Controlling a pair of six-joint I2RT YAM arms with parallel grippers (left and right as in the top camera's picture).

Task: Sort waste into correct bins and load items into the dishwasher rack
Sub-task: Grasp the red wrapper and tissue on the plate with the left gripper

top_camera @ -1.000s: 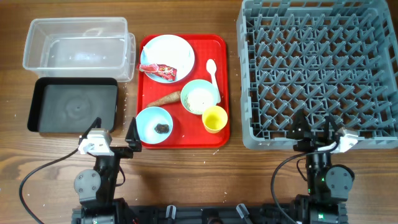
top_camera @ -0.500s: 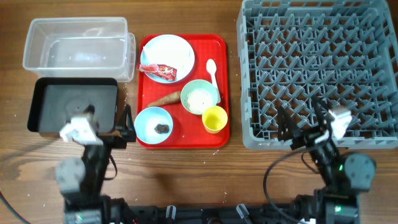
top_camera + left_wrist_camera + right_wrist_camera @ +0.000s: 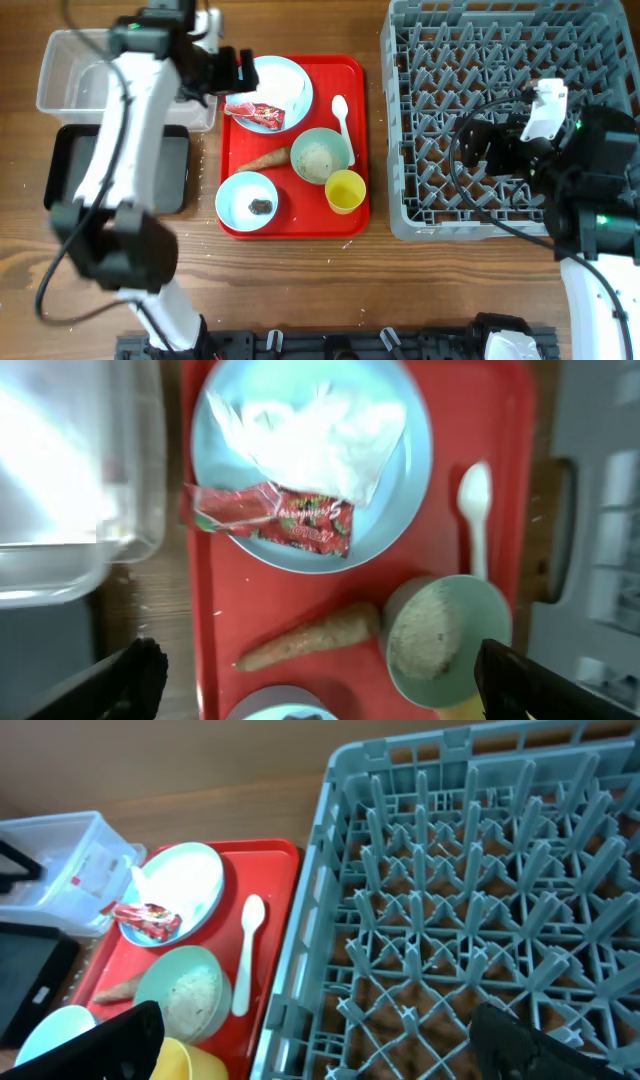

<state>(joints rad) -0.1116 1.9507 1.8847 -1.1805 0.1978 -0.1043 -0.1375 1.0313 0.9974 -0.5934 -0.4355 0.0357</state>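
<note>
My left gripper [image 3: 238, 76] [image 3: 320, 680] is open and empty above the pale blue plate [image 3: 292, 92] [image 3: 400, 490], which holds white crumpled paper [image 3: 320, 435] and the red-and-white wrapper [image 3: 254, 109] [image 3: 280, 518]. On the red tray [image 3: 350, 78] lie the carrot-like stick [image 3: 265, 159] [image 3: 310, 640], a bowl of rice [image 3: 322, 157] [image 3: 440, 635], a bowl [image 3: 240, 190] with a dark lump [image 3: 261, 206], the yellow cup [image 3: 345, 191] and the white spoon [image 3: 340, 113] [image 3: 475, 510]. My right gripper [image 3: 482, 146] [image 3: 320, 1045] is open and empty over the grey rack's [image 3: 510, 60] [image 3: 480, 900] left part.
The clear tub [image 3: 60, 70] [image 3: 70, 470] stands at the far left, partly behind my left arm. The black tray [image 3: 165, 165] lies in front of it. The rack fills the right side. Bare wood runs along the front edge.
Both arms have lifted from the table's front edge. The left gripper has swung far back over the plate. The right gripper has moved over the rack's left side.
</note>
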